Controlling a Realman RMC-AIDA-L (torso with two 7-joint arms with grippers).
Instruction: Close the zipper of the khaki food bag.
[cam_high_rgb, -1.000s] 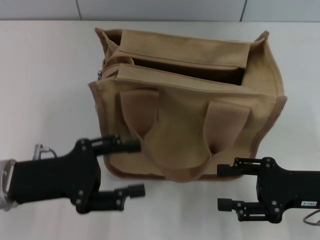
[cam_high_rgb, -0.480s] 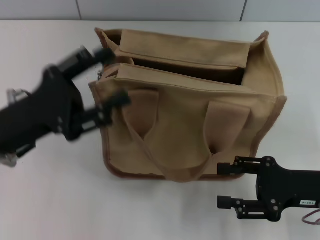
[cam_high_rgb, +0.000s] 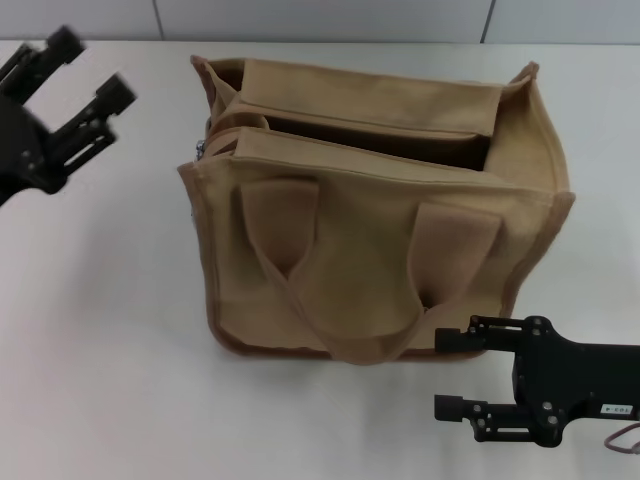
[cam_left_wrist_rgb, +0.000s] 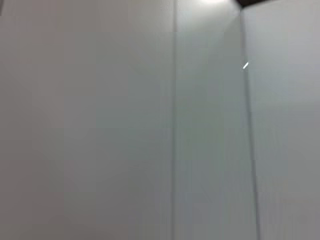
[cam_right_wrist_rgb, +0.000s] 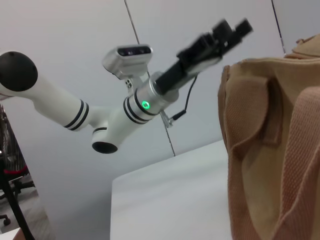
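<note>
**A:** Bag (cam_high_rgb: 375, 240) first: where is it, and how does it look?

**B:** I have it in the middle of the head view, standing upright on the white table (cam_high_rgb: 110, 350). It's a boxy tan canvas tote with darker brown trim along the edges and base. One looped handle hangs down its near face. The top gapes: I can see a dark slot between the two fabric flaps, running from upper left toward the right end.

**A:** And the zipper?

**B:** The zipper (cam_high_rgb: 350, 135) runs along that opening, and it is not closed. I can make out a small shiny bit of metal at the bag's upper-left corner, which I take for the pull (cam_high_rgb: 200, 151), though it is too small for me to be sure.

**A:** Your left gripper?

**B:** The left gripper (cam_high_rgb: 88, 68) is at the upper left of the head view, raised and well apart from the bag, its two fingers spread with nothing between them. My right wrist view shows it too, up in the air beyond the bag's corner. The left wrist view gives me only a plain grey wall.

**A:** The right one?

**B:** The right gripper (cam_high_rgb: 448, 372) is at the lower right, low over the table just in front of the bag's near bottom corner, fingers apart and empty.
</note>
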